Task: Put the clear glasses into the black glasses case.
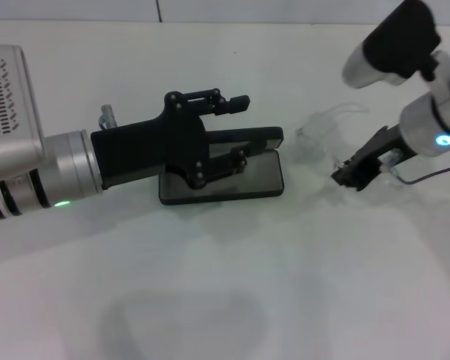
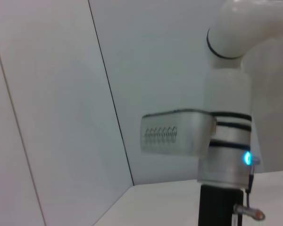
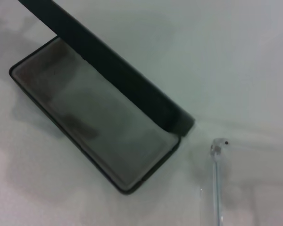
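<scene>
White table [image 1: 210, 300]: right tool [image 1: 352, 174] at clear glasses [image 1: 326, 127].

One black glasses case [image 1: 232, 184], one clear glasses [image 1: 326, 131], two pincers: left pincer [image 1: 236, 127], right pincer [image 1: 352, 174].

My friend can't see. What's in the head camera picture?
The black case lies open on a white table, the left gripper over it. Beside it the right gripper is at the clear glasses.

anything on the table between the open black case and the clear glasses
No. In the head view only a narrow strip of bare white table separates the black glasses case from the clear glasses. The right wrist view shows the same gap.
</scene>
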Tool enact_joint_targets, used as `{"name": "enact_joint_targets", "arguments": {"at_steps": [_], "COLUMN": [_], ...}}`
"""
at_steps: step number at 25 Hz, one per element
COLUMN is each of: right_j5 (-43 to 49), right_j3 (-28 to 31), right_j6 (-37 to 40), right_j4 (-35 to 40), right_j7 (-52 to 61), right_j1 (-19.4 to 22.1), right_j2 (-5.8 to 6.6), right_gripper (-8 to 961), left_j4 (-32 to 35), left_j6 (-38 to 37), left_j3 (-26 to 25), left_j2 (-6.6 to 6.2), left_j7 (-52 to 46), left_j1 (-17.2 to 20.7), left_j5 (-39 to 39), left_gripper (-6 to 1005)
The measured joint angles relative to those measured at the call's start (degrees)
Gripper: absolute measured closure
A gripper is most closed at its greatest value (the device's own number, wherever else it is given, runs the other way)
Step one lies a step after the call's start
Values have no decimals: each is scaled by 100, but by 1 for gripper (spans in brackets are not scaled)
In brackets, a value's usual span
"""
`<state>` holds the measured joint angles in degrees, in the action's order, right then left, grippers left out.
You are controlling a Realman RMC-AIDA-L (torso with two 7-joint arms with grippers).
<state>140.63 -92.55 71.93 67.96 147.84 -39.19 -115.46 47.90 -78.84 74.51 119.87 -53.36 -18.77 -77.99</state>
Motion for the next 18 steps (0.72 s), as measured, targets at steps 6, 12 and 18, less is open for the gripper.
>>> {"name": "enact_joint_targets", "arguments": {"at_steps": [6,12,18], "right_j5": [-129,-1406,-4049], "right_j3": [748,1388,1690], "right_j6": [226,30,-27], "right_j4": [1127,1858,1084], "right_j7": [-584,-1890,-5180], "right_j1": [775,1612,2118], "right_j2": [-20,-38,-26], "right_gripper": [828,828,829], "left_j4": [0,-83,-531], "left_j6": [-4,-88,-1020], "left_j3": [12,18,-292], "left_j2": [10,10,-47], "left_j7": [-8,-25,-147], "left_j1": [24,48,-108], "left_j5": [98,272,714], "left_gripper": [441,441,441]}}
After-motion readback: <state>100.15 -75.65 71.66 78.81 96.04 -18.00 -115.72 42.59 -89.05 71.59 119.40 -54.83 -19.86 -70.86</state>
